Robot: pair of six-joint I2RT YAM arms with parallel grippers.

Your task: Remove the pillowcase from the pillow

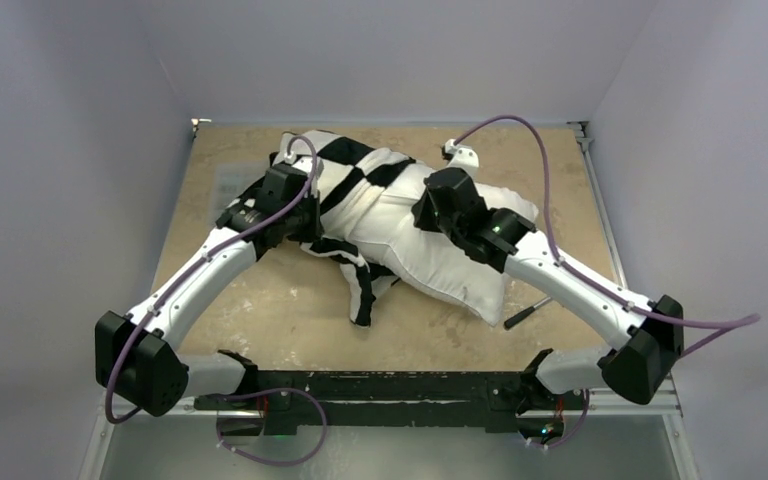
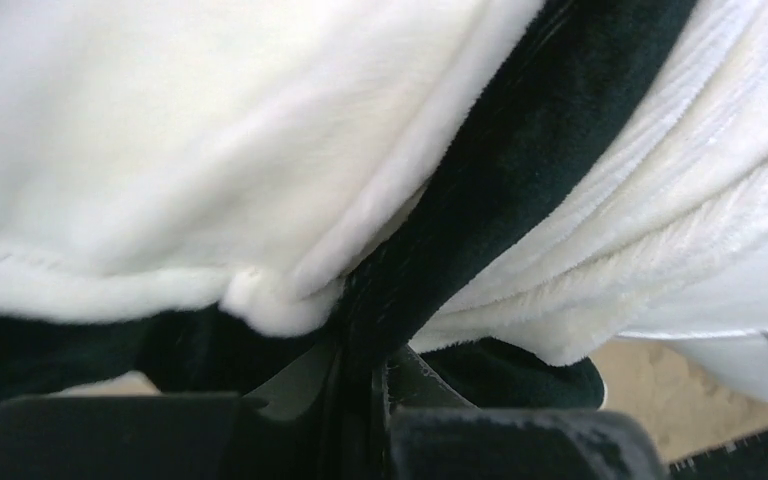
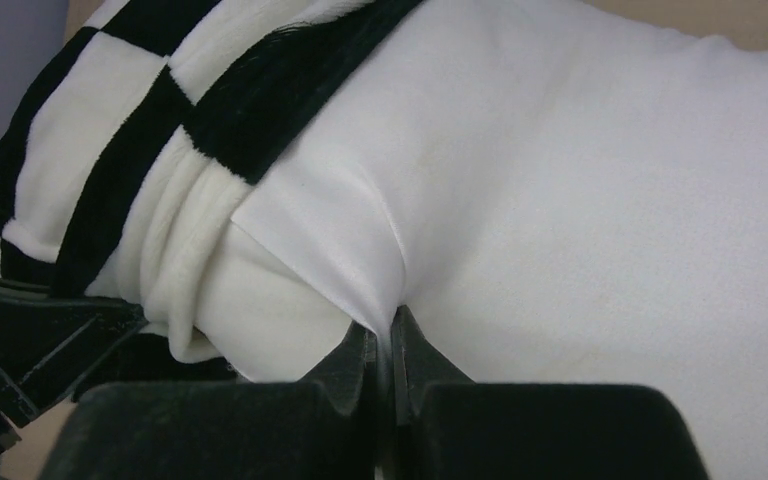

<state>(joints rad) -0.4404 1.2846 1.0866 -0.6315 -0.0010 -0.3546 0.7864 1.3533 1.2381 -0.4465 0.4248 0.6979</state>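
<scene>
The pillowcase, checkered in big black and white squares, lies bunched over the far-left half of the pillow, with one loose corner trailing off toward the near edge of the table. The pillow sits slantwise across the middle of the table. Its bare white end points near and right, and the cover is gathered in folds around its other end. The left gripper is at the left side of the bundle, and its jaws are closed tight on a dark black fold of the pillowcase, with white plush piled above them. The left arm rises from its base at the near-left corner. Its white link slants up and inward, and the wrist is bent down against the cloth at the pillow's left end. The right gripper presses into the top of the pillow just beside the edge of the gathered cover, and its jaws are pinched shut on a small pleat of the plain white pillow fabric. The right arm comes from the near-right corner. Its link runs up and to the left, and the wrist is tipped down over the pillow's middle. A small dark rod-like object lies on the table just off the pillow's near-right corner.
</scene>
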